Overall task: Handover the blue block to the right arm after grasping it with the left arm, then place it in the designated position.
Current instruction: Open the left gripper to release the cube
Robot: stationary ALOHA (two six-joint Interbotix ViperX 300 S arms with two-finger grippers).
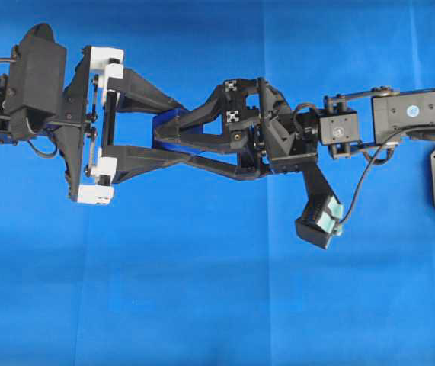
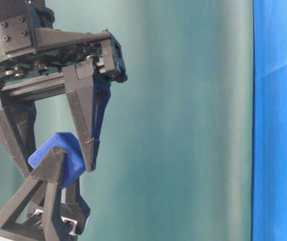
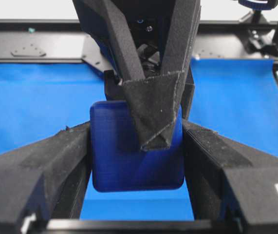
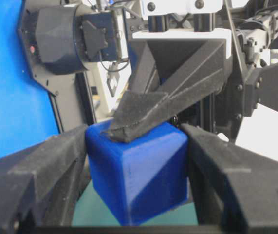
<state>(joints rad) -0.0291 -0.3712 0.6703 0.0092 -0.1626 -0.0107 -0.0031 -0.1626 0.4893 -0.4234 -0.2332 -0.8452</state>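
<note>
Both hands clamp navy blue block [image 3: 129, 161].

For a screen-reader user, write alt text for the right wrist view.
A blue block sits clamped between the right claw's two black fingers, while a finger of the left claw presses on its top. Behind are the left arm's black housing and white brackets, with blue cloth at left.
</note>
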